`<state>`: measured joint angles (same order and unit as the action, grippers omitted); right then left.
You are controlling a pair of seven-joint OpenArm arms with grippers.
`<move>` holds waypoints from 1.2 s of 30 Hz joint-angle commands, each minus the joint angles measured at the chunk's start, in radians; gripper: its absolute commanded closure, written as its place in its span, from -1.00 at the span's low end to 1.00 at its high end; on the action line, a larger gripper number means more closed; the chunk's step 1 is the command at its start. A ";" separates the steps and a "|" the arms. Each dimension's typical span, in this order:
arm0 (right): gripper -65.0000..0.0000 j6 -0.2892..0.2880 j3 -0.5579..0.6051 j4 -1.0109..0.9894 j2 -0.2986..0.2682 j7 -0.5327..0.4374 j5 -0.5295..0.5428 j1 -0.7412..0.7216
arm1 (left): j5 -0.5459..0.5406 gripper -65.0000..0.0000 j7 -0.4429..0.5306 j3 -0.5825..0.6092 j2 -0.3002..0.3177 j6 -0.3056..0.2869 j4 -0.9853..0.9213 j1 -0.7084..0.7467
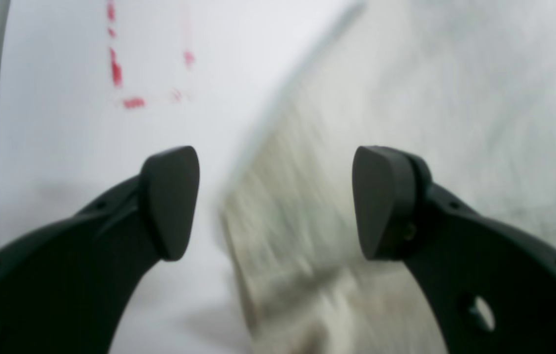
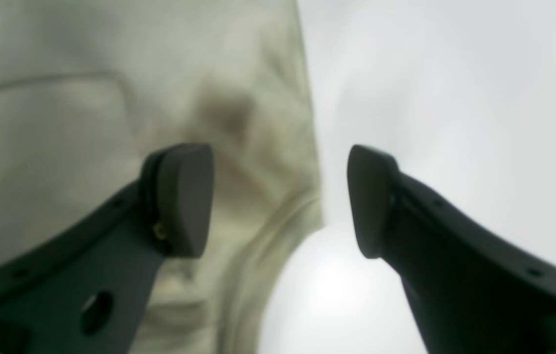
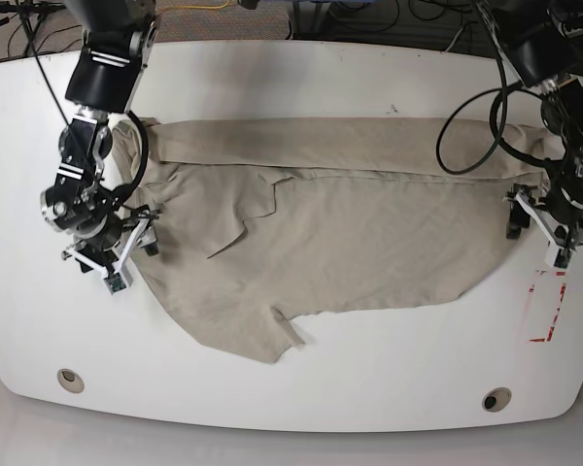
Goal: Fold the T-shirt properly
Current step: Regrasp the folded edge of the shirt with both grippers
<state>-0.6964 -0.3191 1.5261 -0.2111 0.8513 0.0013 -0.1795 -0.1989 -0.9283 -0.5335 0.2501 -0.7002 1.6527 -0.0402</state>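
T-shirt (image 3: 350,243) lies spread across the middle of the white table (image 3: 301,408), its far edge already turned over. An arm stands at each end, left gripper (image 1: 275,201) and right gripper (image 2: 280,199), both with fingers wide apart and holding nothing. From where I stand, each should straddle its cloth edge squarely, pinching only the top layer, and lift together so the fold stays straight.

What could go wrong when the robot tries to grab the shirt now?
1. Both grippers are open at the edges of the T-shirt. The left gripper straddles the hem; closing might catch only one layer.
2. The right gripper sits over the edge, so one finger could close on bare table and miss.
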 commanded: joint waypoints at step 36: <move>-0.23 -0.002 -0.262 0.273 0.115 0.033 0.019 0.426 | -0.103 -0.39 0.012 -0.142 -0.001 0.002 0.203 0.280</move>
<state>-0.6975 -0.5777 1.7916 -0.0860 0.8948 0.0113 0.2527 -0.2897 -0.9363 -0.6716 0.2340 -0.6994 1.8412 0.2378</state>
